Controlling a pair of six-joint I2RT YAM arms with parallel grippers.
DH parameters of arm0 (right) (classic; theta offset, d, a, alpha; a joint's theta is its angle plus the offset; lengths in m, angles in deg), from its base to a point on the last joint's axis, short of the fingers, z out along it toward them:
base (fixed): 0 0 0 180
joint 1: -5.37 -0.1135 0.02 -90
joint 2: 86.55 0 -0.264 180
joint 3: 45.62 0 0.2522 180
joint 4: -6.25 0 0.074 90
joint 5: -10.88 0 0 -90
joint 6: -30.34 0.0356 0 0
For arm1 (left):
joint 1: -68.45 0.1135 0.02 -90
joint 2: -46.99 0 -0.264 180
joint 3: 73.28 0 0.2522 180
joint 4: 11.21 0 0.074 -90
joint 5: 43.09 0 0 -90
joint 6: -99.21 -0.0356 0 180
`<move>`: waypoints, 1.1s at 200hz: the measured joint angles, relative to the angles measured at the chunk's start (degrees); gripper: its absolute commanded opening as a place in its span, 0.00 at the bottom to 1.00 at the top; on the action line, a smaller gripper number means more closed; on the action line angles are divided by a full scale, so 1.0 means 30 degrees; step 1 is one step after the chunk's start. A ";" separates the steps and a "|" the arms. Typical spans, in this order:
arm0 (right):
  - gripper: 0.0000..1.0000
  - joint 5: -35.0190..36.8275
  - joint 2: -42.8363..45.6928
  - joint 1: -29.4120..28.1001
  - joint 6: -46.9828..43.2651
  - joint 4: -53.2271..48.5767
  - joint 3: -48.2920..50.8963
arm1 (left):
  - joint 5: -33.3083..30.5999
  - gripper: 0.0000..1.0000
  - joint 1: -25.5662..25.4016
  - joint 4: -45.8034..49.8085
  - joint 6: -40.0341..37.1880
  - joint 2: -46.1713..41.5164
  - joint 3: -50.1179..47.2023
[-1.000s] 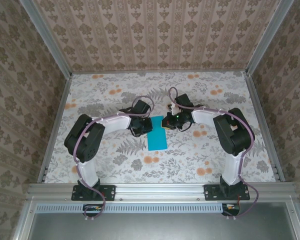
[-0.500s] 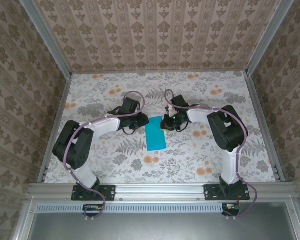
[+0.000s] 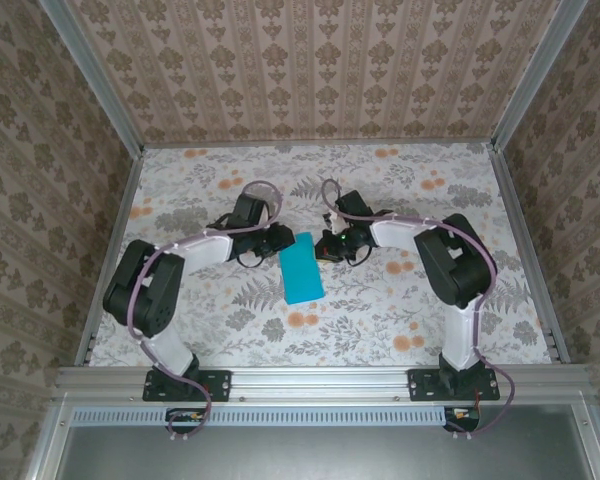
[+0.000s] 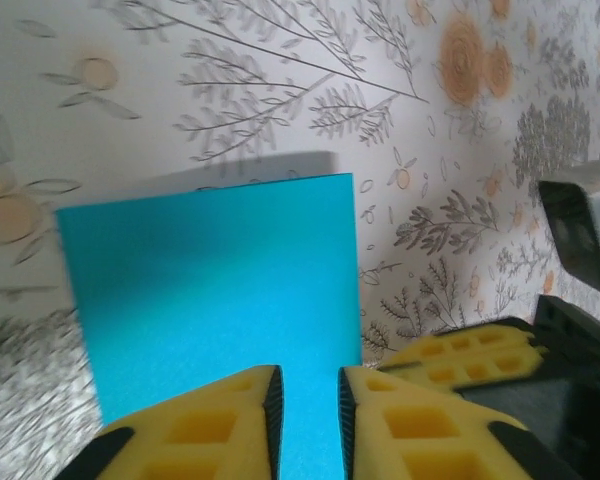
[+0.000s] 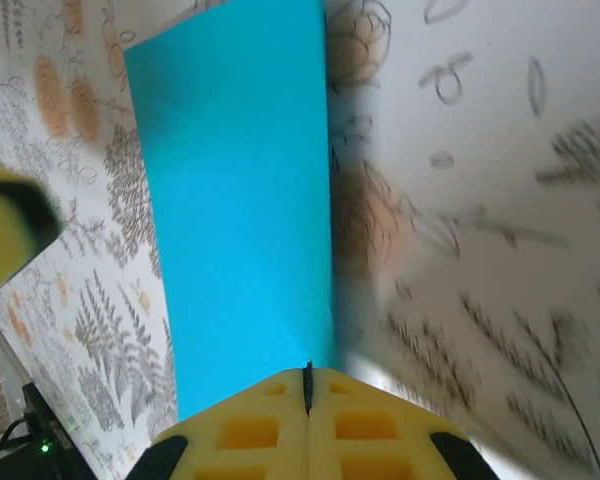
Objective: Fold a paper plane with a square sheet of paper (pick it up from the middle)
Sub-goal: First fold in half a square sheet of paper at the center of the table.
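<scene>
Surface: the table [image 3: 380, 320] is wearing a pale cover printed with grey ferns and leaves and orange flowers, and this cover is reaching all four edges.
Room: the walls [image 3: 310, 70] are closing in the far side, the left and the right; they are carrying beige wallpaper with stripes and small flower ornaments.
Frame: silver metal rails [image 3: 320, 378] are running along the near edge, where both arm bases are sitting, and thinner rails are rising in the corners.
Cables: a purple cable [image 3: 145, 300] is looping along each arm.
Paper: the square sheet of paper [image 3: 302, 275] is lying as a plain teal-blue oblong, longer than wide and a little tilted, near the middle of the table, between the two wrists.
Left gripper: the left gripper [image 4: 307, 395] is hanging low over the left side of the paper; its yellow fingers are standing slightly apart, and the teal is showing through the narrow gap.
Right gripper: the right gripper [image 5: 308, 378] is pressing its fingers fully together at the far right corner of the paper and seems to be pinching the edge there; a shadow is lying beside that edge.
</scene>
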 measured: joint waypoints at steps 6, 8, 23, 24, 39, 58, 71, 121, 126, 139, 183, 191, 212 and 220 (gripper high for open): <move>0.00 0.0066 0.0423 0.0000 0.0262 0.0102 0.0401 | 0.0138 0.13 -0.0117 -0.0029 -0.0095 0.0386 0.0313; 0.00 0.0087 0.0576 0.0000 0.0379 0.0182 0.0554 | 0.0197 0.11 -0.0153 -0.0029 -0.0226 0.0525 0.0437; 0.00 0.0109 0.1392 -0.0007 0.1122 0.0663 0.1530 | 0.0423 0.06 -0.0546 -0.0022 -0.0481 0.1479 0.1326; 0.00 0.0109 0.1443 -0.0007 0.1195 0.0685 0.1603 | 0.0423 0.06 -0.0561 -0.0029 -0.0474 0.1515 0.1355; 0.00 0.0109 0.1705 -0.0007 0.1989 0.1137 0.2288 | 0.0532 0.03 -0.0940 -0.0022 -0.0597 0.2266 0.2040; 0.00 0.0080 0.1668 -0.0007 0.2681 0.1486 0.2637 | 0.0656 0.01 -0.1297 0.0036 -0.0707 0.2973 0.2652; 0.00 0.0007 0.1581 -0.0007 0.3126 0.1945 0.2645 | 0.0678 0.00 -0.1399 0.0175 -0.0772 0.3286 0.2936; 0.00 -0.0226 0.1158 -0.0131 0.4444 0.3082 0.2623 | 0.0729 0.00 -0.1406 0.1086 -0.1202 0.4415 0.3643; 0.00 -0.0262 0.1137 -0.0138 0.4539 0.3133 0.2623 | 0.0736 0.00 -0.1406 0.1129 -0.1209 0.4481 0.3643; 0.00 -0.0357 0.1013 -0.0189 0.4648 0.3228 0.2608 | 0.0816 0.00 -0.1406 0.1144 -0.1224 0.4641 0.3643; 0.00 -0.0364 0.0408 -0.0444 0.4991 0.3344 0.2382 | 0.1013 0.00 -0.1406 0.1107 -0.1260 0.4801 0.3708; 0.00 -0.0357 0.0277 -0.0474 0.5034 0.3344 0.2317 | 0.1013 0.00 -0.1406 0.1107 -0.1260 0.4801 0.3708; 0.00 -0.0357 -0.0051 -0.0510 0.5049 0.3351 0.2178 | 0.1005 0.00 -0.1384 0.1115 -0.1268 0.4801 0.3708; 0.00 -0.0364 -0.0109 -0.0510 0.5056 0.3344 0.2157 | 0.1005 0.00 -0.1370 0.1122 -0.1268 0.4809 0.3708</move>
